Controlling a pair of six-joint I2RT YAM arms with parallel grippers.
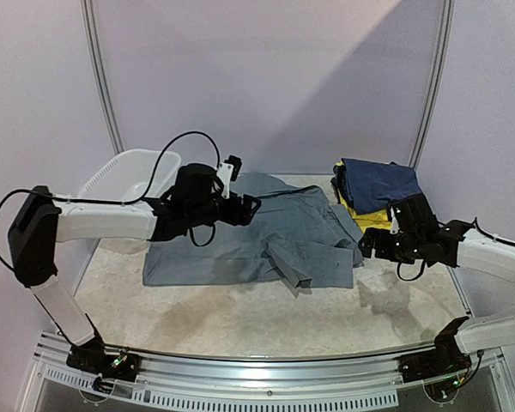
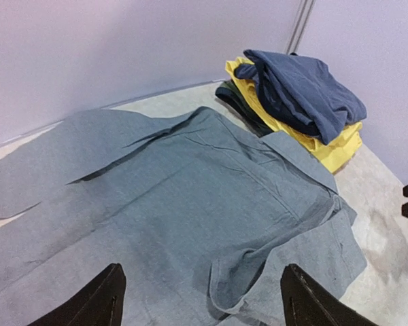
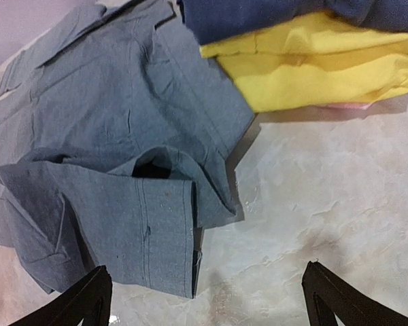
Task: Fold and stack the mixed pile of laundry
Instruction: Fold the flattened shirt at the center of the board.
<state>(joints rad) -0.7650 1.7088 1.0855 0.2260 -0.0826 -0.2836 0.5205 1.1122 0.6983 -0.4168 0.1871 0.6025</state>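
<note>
The grey garment [image 1: 240,245] lay spread across the surface [image 1: 240,322], the navy and yellow stack [image 1: 373,190] at its far right corner. The left pincer [image 1: 251,206] hung released over the garment; the right pincer [image 1: 369,243] gaped empty beside the stack.

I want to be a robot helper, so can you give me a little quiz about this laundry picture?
1. True or false: the left tool is holding the grey garment.
2. Which colour is on top of the folded stack? A yellow, B navy, C grey.
3. Fill in: the white basin sits on the ____ arm's side.

Key: 1 false, the tool is open above the garment; 2 B; 3 left.
</note>
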